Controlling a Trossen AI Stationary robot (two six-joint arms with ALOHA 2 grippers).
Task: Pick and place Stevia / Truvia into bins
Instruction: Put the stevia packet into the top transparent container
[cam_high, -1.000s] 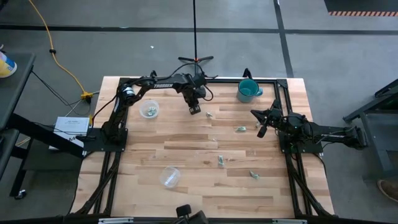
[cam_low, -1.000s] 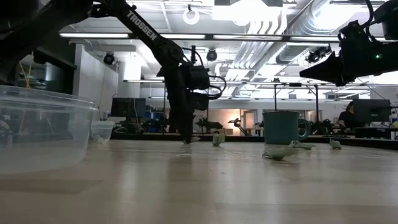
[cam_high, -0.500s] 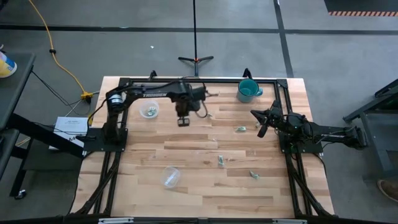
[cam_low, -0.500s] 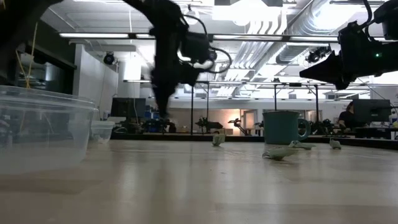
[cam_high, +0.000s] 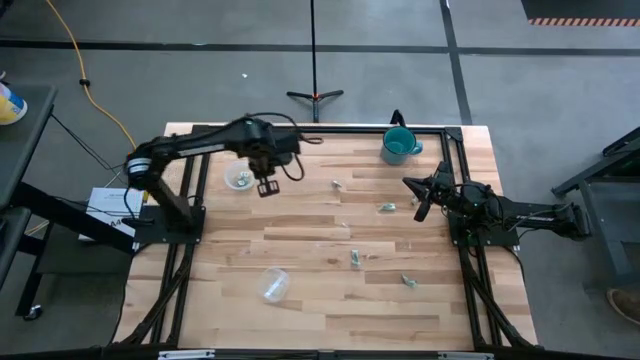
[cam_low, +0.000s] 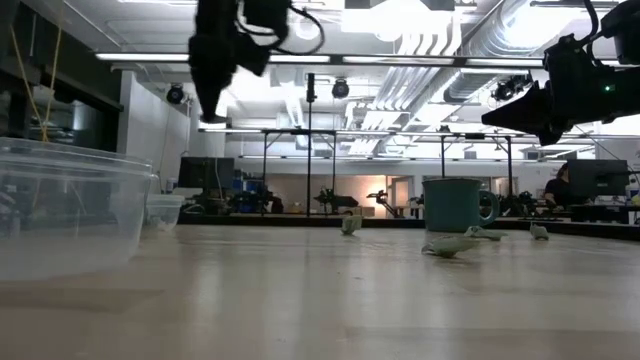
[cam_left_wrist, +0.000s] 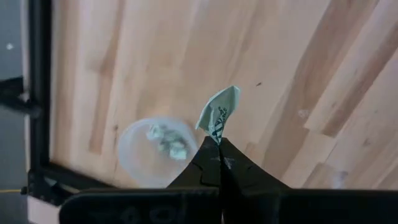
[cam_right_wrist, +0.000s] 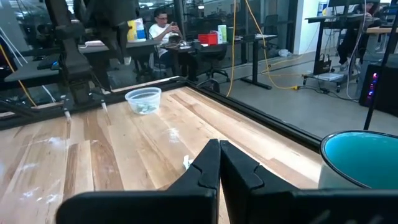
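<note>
Now the left gripper (cam_left_wrist: 219, 148), pinched tight on a Stevia sachet (cam_left_wrist: 218, 114), hangs just beside the far cup (cam_high: 239, 178). It should centre over the rim before letting go. Right gripper (cam_right_wrist: 219, 163) waits, fingers together.

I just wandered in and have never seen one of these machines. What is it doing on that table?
It is sorting sweetener packets into clear cups. The left gripper is shut on one green-and-white packet and hangs in the air beside the far cup, which already holds some packets. A second cup lies near the table's front. Loose packets lie scattered on the wood. The right gripper is shut and waits at its side, near a teal mug.
</note>
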